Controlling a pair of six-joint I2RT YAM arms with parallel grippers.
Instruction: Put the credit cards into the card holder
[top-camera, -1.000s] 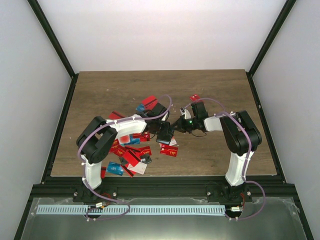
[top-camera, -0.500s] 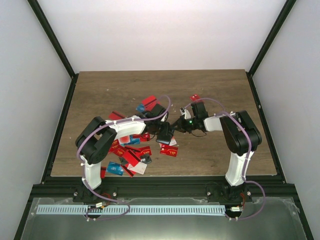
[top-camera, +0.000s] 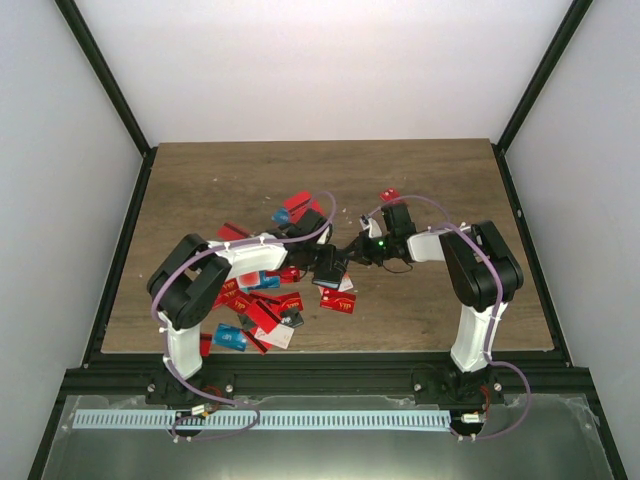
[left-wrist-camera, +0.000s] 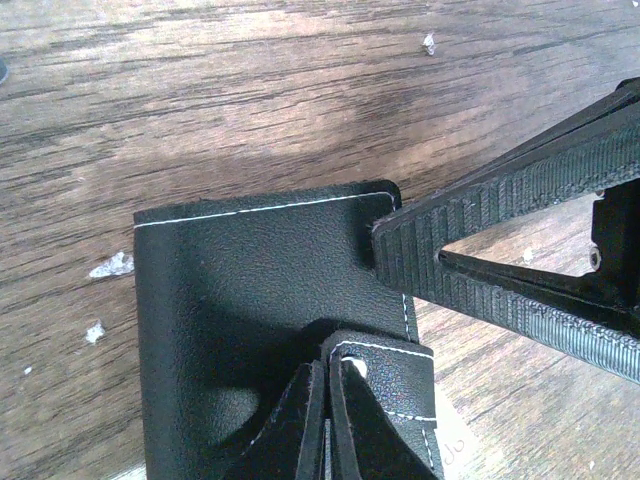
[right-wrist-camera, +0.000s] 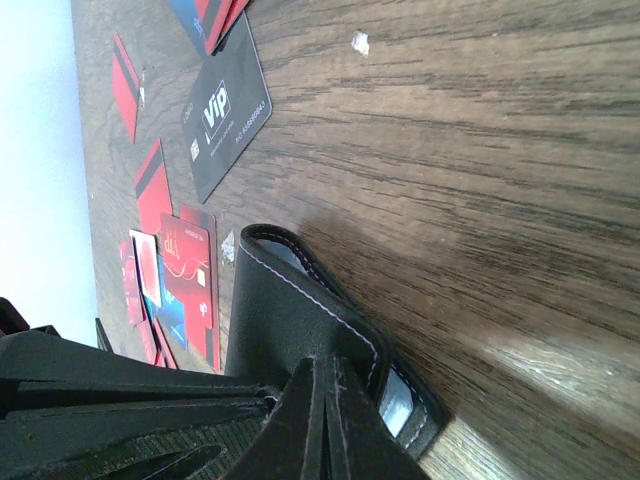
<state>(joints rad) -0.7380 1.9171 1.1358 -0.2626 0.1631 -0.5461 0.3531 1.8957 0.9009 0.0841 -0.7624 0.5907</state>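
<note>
— Jaws of the left gripper (left-wrist-camera: 330, 380) are pressed together on a stitched flap of the black textured fold-over card holder (left-wrist-camera: 240, 300)?
— Yes. Its wrist view also shows the right gripper (left-wrist-camera: 385, 245), tips pinched on the holder's corner just beyond those jaws.
— And the right wrist view?
— Jaws clamped on the cover; greyish-blue lining peeks out beside them. Beyond lie red and blue plastic credit cards (right-wrist-camera: 190, 280), then a dark grey rectangular VIP card (right-wrist-camera: 228, 115), on the brown wooden table (right-wrist-camera: 450, 150).
— Changed since a second ago?
— Overhead, the left wrist has drifted slightly left; the holder barely shifted.
</note>
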